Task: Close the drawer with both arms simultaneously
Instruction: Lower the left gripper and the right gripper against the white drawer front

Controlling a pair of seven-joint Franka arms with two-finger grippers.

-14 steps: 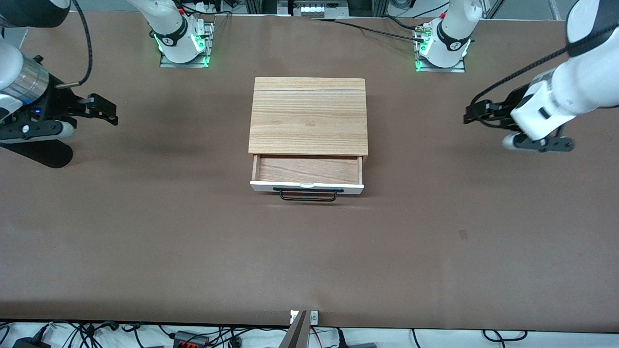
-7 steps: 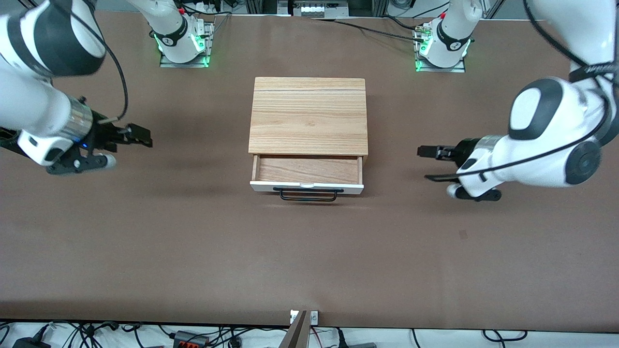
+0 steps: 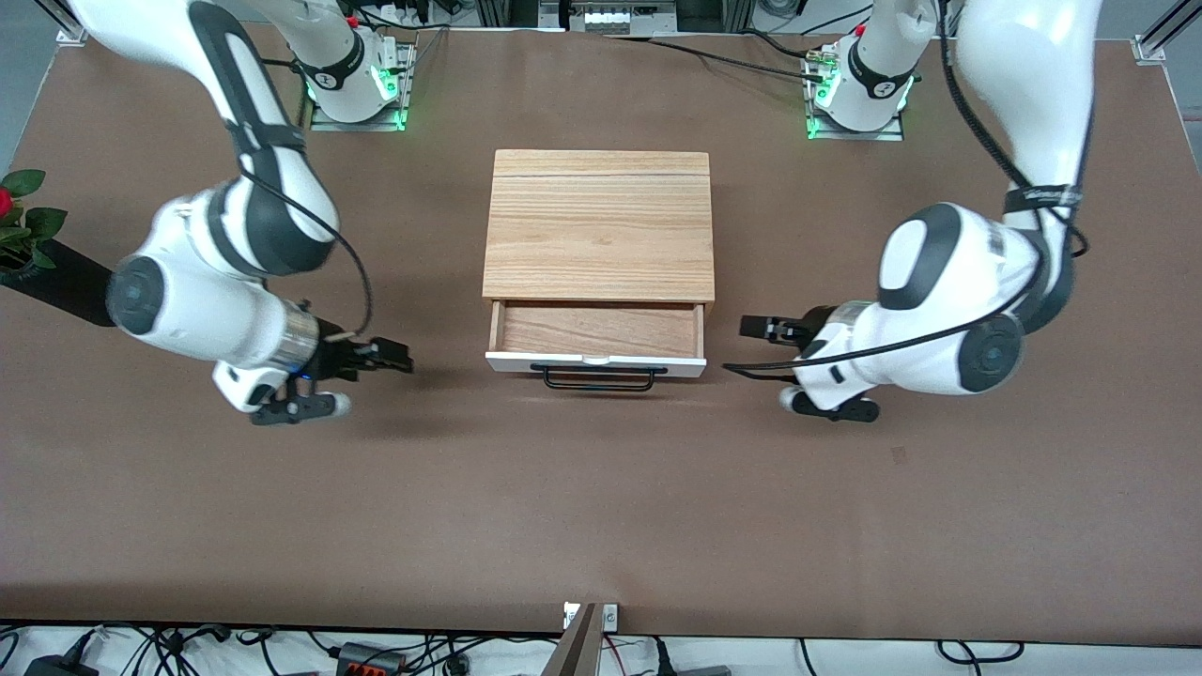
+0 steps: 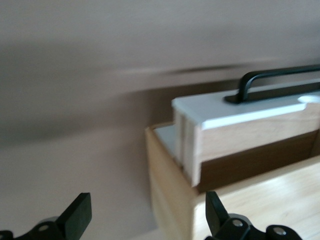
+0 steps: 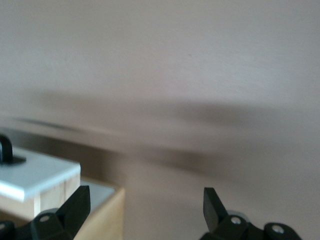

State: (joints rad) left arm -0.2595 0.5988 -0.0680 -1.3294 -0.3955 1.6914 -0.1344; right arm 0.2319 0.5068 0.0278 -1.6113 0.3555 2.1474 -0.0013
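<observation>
Two grippers flank the drawer point(image 3: 596, 340), one at each end of its white front panel point(image 3: 595, 363), apparently so both can push it in together. The drawer stands partly pulled out of its wooden cabinet point(image 3: 599, 225), mid-table, black bar handle point(image 3: 598, 378) facing the front camera. The right gripper point(image 3: 399, 359) hovers just off the panel's end toward the right arm, the left gripper point(image 3: 748, 347) off the other; both have fingers spread wide, holding and touching nothing.
</observation>
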